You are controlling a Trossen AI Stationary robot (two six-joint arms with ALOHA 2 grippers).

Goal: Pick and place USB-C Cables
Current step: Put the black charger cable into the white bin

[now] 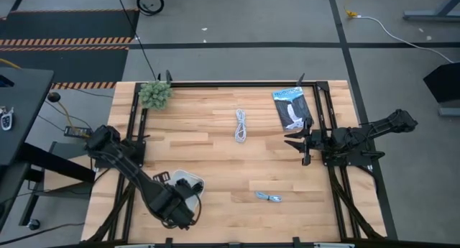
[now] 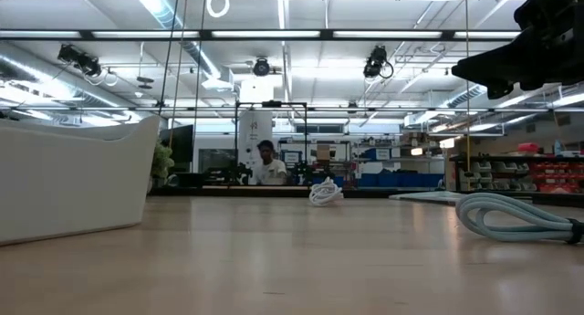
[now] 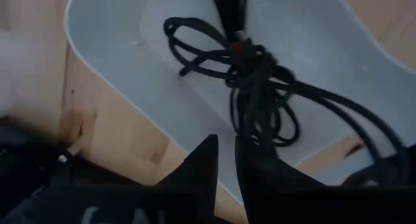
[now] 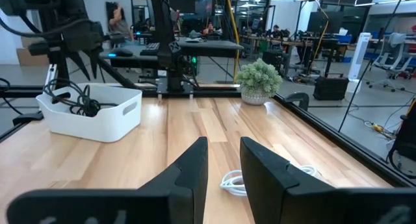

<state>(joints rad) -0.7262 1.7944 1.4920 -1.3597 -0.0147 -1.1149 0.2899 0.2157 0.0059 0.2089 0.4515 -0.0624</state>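
Note:
A white tray sits near the table's near-left corner. In it lie two black cables, one with a red tie; the plain black one trails over the rim. My left gripper hovers over the tray's rim, its fingers a narrow gap apart with nothing between them. The white cable lies coiled mid-table. The silvery-grey cable lies near the near edge. My right gripper waits open at the table's right, above the wood.
A flat black-and-blue packet lies near the far-right corner, just beyond my right gripper. A small green plant stands at the far-left corner. Black frame rails run along the left and right sides. People show in the room behind.

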